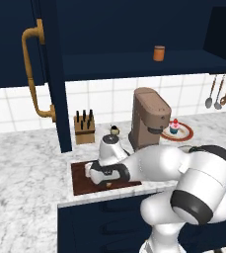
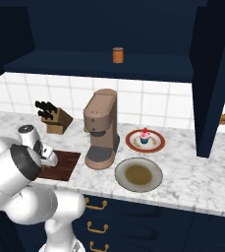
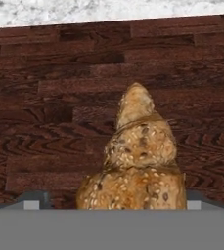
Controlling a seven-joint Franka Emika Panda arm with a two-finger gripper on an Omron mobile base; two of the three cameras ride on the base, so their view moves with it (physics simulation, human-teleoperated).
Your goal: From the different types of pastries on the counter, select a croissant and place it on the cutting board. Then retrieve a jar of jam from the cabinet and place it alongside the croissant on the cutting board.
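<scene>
Hand [image 1: 100,174] low over cutting board [image 1: 80,179], fingers open around croissant [image 3: 138,156] (tip points away from my camera). Board right beneath pastry. I'd lift straight. Jam jar [image 1: 159,53] up on cabinet shelf, well above hand.
</scene>
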